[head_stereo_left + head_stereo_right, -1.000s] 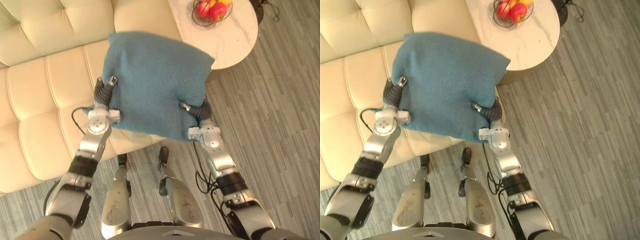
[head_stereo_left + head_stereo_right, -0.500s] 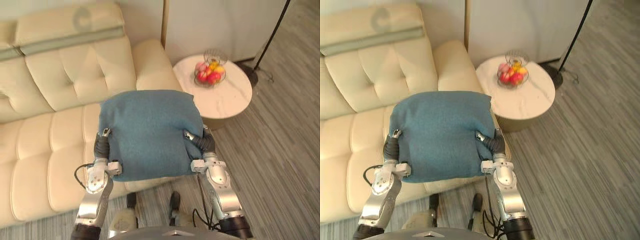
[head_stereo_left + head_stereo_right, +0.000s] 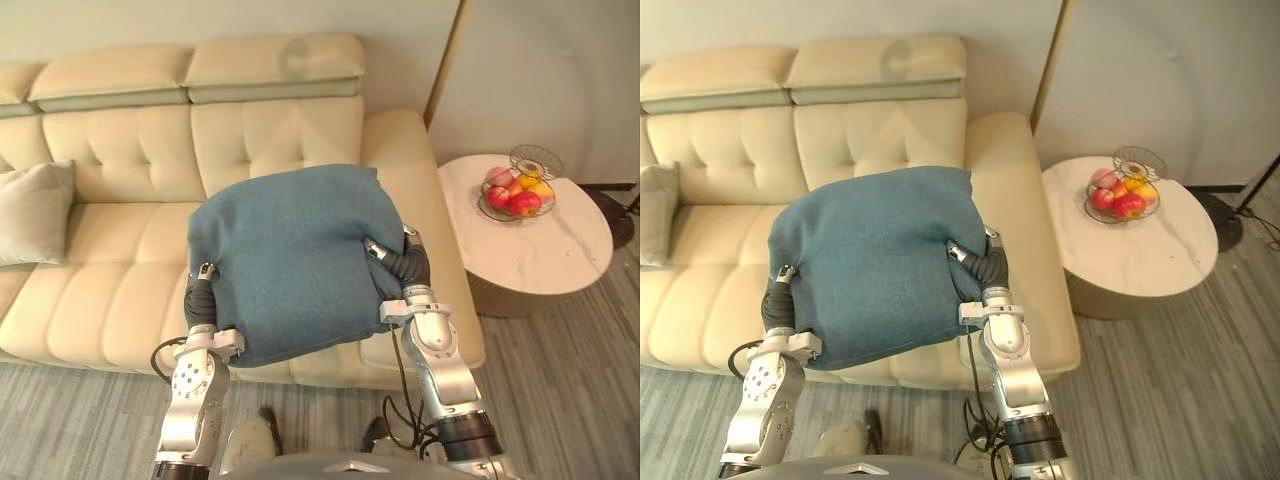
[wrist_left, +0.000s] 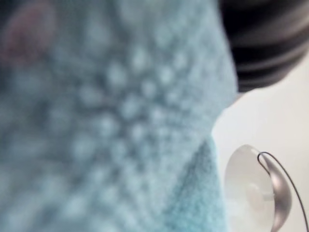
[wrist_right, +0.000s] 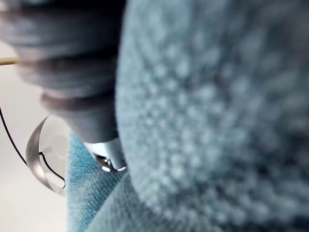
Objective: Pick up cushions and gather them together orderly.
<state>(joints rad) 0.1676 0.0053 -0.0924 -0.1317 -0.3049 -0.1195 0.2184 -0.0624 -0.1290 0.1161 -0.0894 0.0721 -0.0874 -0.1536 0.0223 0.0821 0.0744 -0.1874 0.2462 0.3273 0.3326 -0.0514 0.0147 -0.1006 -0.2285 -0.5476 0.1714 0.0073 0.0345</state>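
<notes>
Cream leather sofa (image 3: 120, 150) fills the back of the room in the head views, with grey plank floor (image 3: 560, 400) in front of it. A blue cushion (image 3: 290, 250) is held up between the two hands, over the sofa's right seat and above the seat's front edge. The left hand (image 3: 197, 300) grips the cushion's lower left corner: its thumb tip lies on the upper face, and the fingers are hidden beneath. The right hand (image 3: 408, 268) clamps the cushion's right edge the same way, thumb pressed into the fabric and the fingers tucked under it. A grey cushion (image 3: 35, 210) leans against the sofa back far to the left, well apart from the blue one. To the right of the sofa stands a round white table (image 3: 560, 250) carrying a wire bowl (image 3: 520, 190) of fruit.

From the left wrist, blue knit fabric lies right against the lens, with the hand's dark ribbed cover in one corner.

From the right wrist, the same blue fabric bulges beside that hand's dark cover, touching it.
</notes>
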